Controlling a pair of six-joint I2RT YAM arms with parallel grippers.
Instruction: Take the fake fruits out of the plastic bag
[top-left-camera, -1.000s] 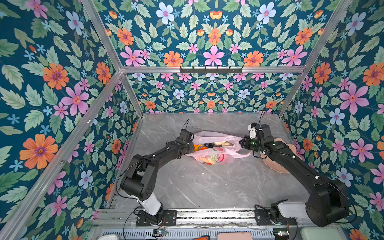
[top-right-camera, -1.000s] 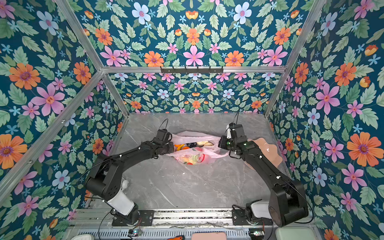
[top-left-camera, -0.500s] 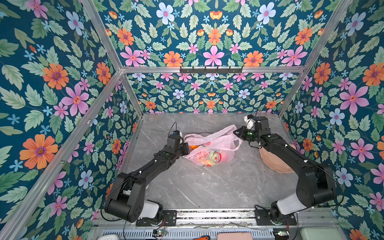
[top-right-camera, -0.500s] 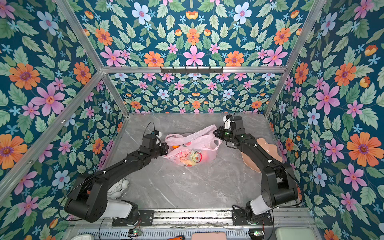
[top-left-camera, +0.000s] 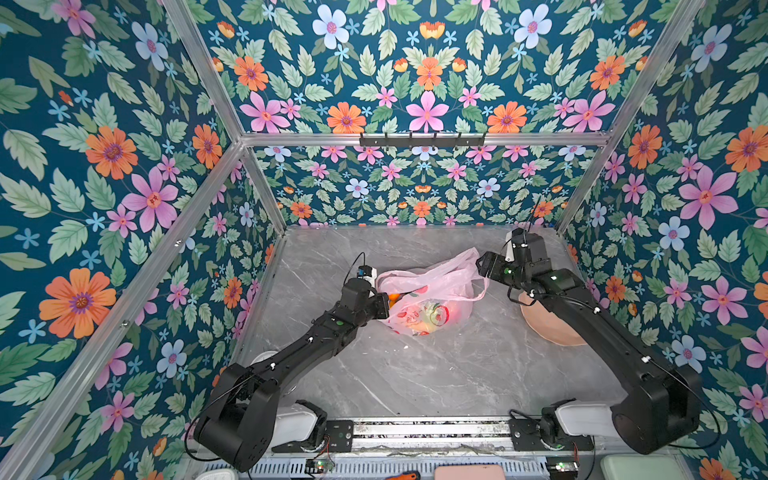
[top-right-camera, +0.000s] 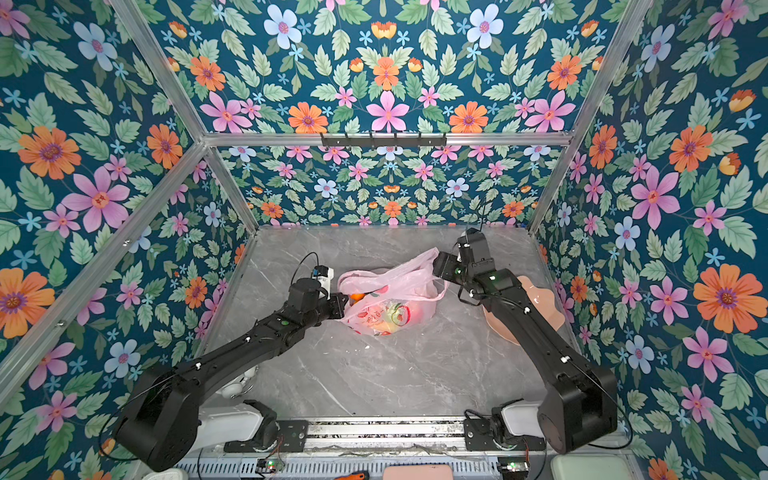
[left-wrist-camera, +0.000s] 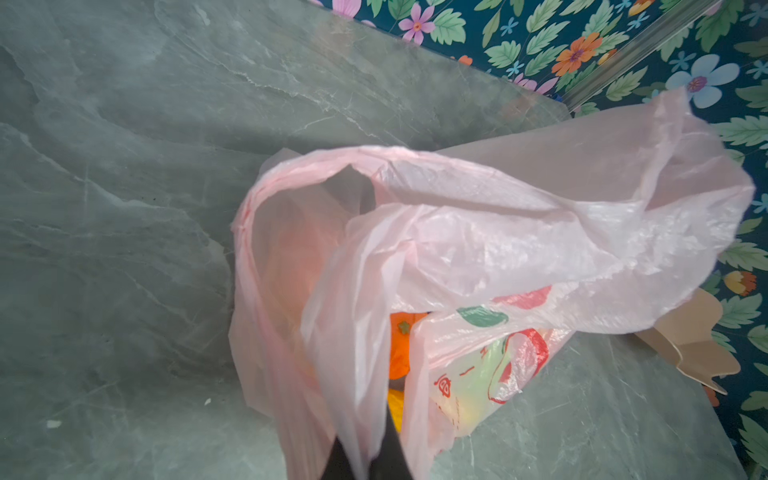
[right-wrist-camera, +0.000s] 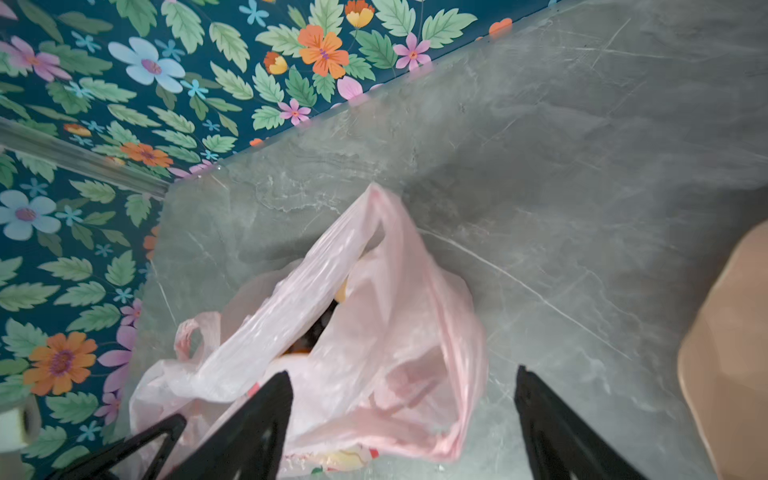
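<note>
The plastic bag (top-left-camera: 436, 282) (top-right-camera: 390, 286) lies in the middle of the grey marble table, its mouth gaping. The fake fruits are inside: an orange (left-wrist-camera: 401, 345) and a yellow piece (left-wrist-camera: 395, 405) show at the mouth, and red and yellow-green shapes (top-left-camera: 428, 316) glow through the film. My left gripper (top-left-camera: 384, 305) (left-wrist-camera: 365, 465) is shut on the bag's left edge, film bunched between its jaws. My right gripper (top-left-camera: 482, 266) (right-wrist-camera: 403, 371) stands open beside the bag's right handle (right-wrist-camera: 415, 270), which is loose and touches neither finger.
A peach-pink scalloped bowl (top-left-camera: 548, 328) (right-wrist-camera: 731, 353) sits on the table under the right forearm, near the right wall. A white object (top-left-camera: 266, 357) lies by the left arm's base. Floral walls close in three sides.
Both grippers first drew the bag's edges apart and lifted them. The right gripper has now opened and let go of the handle, which sags. The left gripper keeps its hold.
</note>
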